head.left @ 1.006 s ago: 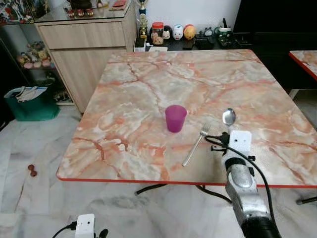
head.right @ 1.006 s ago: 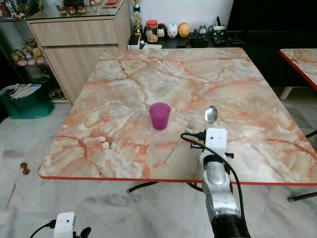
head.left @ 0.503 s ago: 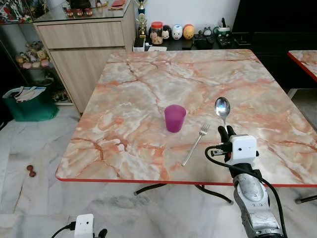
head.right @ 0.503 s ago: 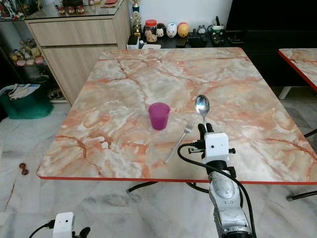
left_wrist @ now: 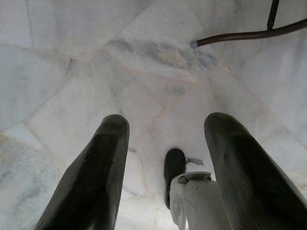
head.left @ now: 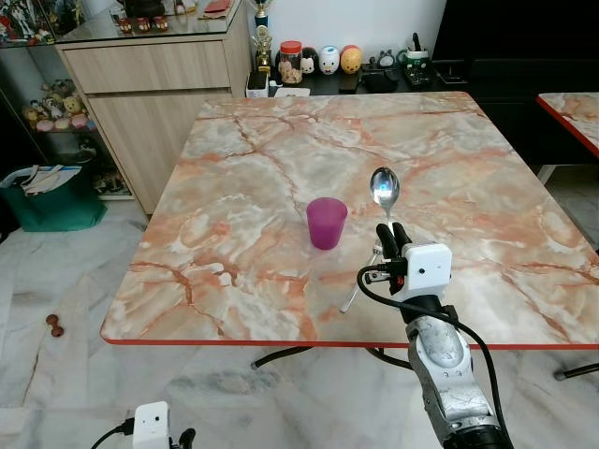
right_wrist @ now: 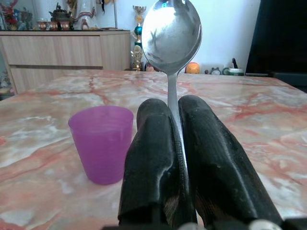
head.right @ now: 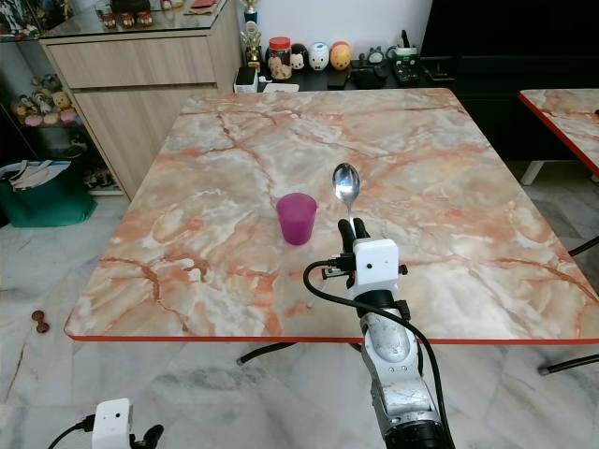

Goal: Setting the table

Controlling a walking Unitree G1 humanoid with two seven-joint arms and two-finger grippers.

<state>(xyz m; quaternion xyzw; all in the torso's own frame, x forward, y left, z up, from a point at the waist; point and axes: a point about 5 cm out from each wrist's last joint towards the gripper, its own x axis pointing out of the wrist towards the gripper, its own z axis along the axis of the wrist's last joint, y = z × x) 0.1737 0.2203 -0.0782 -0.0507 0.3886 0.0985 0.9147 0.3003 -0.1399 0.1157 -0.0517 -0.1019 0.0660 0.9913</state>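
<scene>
Right wrist view: the right gripper (right_wrist: 175, 158) squeezes a spoon (right_wrist: 171, 36) tight between its two black fingers.

The spoon stands straight up, bowl on top, over the marble table (head.left: 281, 150). A purple cup (head.left: 327, 223) stands upright just beside it, toward the middle. A fork (head.left: 354, 297) lies on the table, partly hidden behind the gripper. The left gripper (left_wrist: 165, 172) hangs low over the floor (left_wrist: 96, 57), fingers spread apart and holding nothing.

White marble floor (head.left: 56, 281) — wooden sideboard (head.left: 154, 89) by white wall (head.left: 365, 23); dark cabinet (head.left: 519, 56) right.
</scene>
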